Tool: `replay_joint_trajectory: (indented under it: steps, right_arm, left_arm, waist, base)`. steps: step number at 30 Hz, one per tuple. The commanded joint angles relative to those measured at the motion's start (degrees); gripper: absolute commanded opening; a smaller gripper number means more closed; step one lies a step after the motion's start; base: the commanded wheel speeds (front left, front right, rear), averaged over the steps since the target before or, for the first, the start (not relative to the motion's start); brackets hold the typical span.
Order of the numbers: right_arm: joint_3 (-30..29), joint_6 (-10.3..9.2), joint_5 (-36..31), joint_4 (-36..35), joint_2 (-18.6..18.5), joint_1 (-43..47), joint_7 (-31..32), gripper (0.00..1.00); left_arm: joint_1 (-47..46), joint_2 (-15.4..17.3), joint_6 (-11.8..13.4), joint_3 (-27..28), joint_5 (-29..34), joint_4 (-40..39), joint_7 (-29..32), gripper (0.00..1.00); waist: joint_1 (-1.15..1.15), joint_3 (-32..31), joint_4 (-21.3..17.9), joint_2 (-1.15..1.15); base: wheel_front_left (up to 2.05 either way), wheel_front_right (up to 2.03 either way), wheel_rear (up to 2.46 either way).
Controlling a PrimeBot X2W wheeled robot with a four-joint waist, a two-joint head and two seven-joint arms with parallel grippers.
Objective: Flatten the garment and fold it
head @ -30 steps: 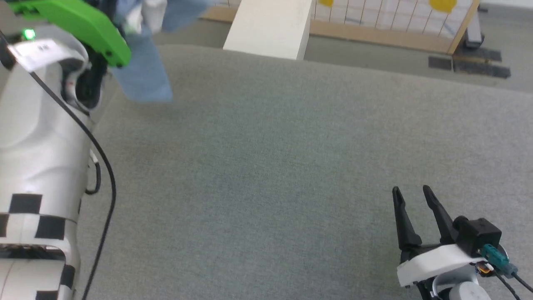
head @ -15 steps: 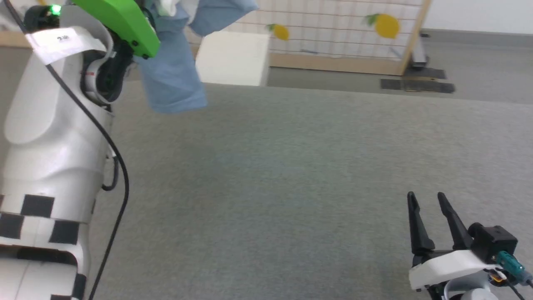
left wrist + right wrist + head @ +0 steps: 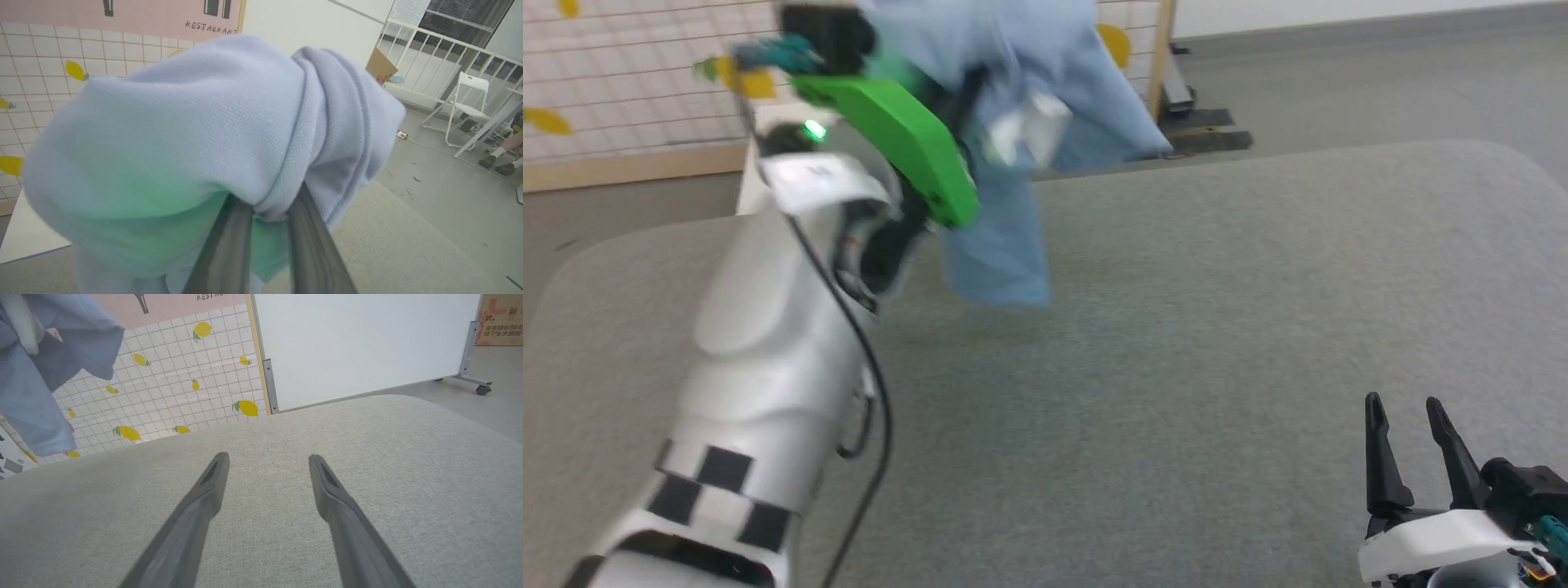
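I find the left gripper [image 3: 271,204] raised at the far side, a little left of centre, its two fingers drawn nearly together on a bunched fold of the garment [image 3: 204,122]. The light blue garment hangs crumpled from that grip above the grey cloth-covered table [image 3: 1217,327]. The head view is blurred, so I cannot say for certain whether its lowest edge clears the surface. A white patch shows among the folds. The right gripper [image 3: 1405,406] sits at the near right, low over the table, with its fingers spread wide. It holds nothing and is well apart from the garment.
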Motion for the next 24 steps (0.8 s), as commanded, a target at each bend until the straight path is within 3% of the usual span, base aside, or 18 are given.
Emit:
replay_joint_trajectory:
  steps: [1,10,20,21,22,23,24]
  right_arm:
    - [0.19,-0.09,0.02,-0.36,0.05,0.52,-0.34,1.0]
    - [1.46,-0.09,1.31,-0.93,0.05,-0.45,-0.34,1.0]
    - [2.04,-0.09,2.22,-0.8,0.05,-0.68,-0.35,1.0]
    - [1.92,-0.09,2.28,-0.73,0.05,-0.58,-0.35,1.0]
    - [1.78,-0.09,2.33,-0.63,0.05,-0.44,-0.35,1.0]
    - [1.64,-0.09,2.35,-0.54,0.05,-0.31,-0.35,1.0]
    - [1.42,-0.09,2.31,-0.41,0.05,-0.18,-0.35,1.0]
  left_arm:
    - [1.83,-0.52,0.06,-0.95,-0.43,0.63,0.32,0.0]
    - [11.54,-2.37,-0.01,-12.28,3.51,11.12,8.63,0.0]
    - [16.95,-3.73,0.05,-15.67,0.0,17.74,21.54,0.0]
    - [16.76,-3.69,0.02,-15.46,-0.39,17.35,21.67,0.16]
    - [16.37,-3.49,-0.02,-15.3,-0.54,16.71,21.49,0.72]
    - [15.98,-3.31,-0.04,-15.19,-0.64,16.11,21.42,1.0]
    - [15.51,-3.27,-0.07,-14.42,-1.38,15.13,20.92,1.0]
  waist:
    - [0.0,1.24,-2.8,0.2]
    - [0.0,3.83,-4.1,0.2]
    - [0.0,5.23,-4.26,0.2]
    - [0.0,5.11,-4.05,0.2]
    - [0.0,4.91,-3.77,0.2]
    - [0.0,4.69,-3.41,0.2]
    - [0.0,4.33,-2.86,0.2]
  base:
    - [0.0,0.0,0.0]
    - [0.0,0.0,0.0]
    - [0.0,0.0,0.0]
    - [0.0,0.0,0.0]
    - [0.0,0.0,0.0]
    - [0.0,0.0,0.0]
    - [0.0,0.0,0.0]
